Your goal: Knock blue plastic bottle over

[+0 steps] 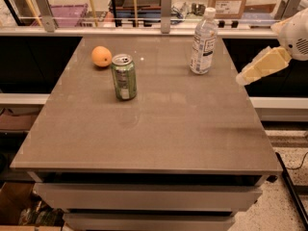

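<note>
The blue plastic bottle [203,42] stands upright at the far right of the brown table [159,129]; it is clear with a white cap and a white label. My gripper [242,78] comes in from the right edge, cream-coloured, just past the table's right side. It is to the right of the bottle and a little nearer to the camera, apart from it.
A green drink can [124,77] stands upright left of centre. An orange [101,56] lies behind it to the left. A rail with posts and shelves of clutter runs behind the table's far edge. Floor and a cable show at the lower right.
</note>
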Robot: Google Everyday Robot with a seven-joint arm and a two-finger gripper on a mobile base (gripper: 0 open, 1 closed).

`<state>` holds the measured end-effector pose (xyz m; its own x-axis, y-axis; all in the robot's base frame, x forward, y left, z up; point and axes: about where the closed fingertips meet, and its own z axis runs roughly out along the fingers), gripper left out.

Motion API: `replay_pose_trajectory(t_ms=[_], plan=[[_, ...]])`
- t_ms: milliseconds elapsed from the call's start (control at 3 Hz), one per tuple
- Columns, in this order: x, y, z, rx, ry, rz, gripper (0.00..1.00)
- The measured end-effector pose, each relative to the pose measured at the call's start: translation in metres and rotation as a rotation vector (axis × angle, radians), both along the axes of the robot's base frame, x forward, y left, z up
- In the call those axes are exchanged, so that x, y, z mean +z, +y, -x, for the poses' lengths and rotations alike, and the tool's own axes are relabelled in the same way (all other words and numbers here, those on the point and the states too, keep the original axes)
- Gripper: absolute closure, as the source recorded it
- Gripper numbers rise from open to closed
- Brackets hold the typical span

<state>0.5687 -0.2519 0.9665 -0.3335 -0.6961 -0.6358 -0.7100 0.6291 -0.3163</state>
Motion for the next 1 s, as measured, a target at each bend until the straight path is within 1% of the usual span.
replay_pose_trajectory(t_ms=[333, 667, 1000], plan=[[-0.003, 0.0, -0.03, -0.009, -0.027, -0.049, 0.0], [-0.003, 0.007, -0.057, -0.035, -0.048, -0.076, 0.0], [-0.006, 0.011, -0.088, -0.061, -0.069, -0.132, 0.0]])
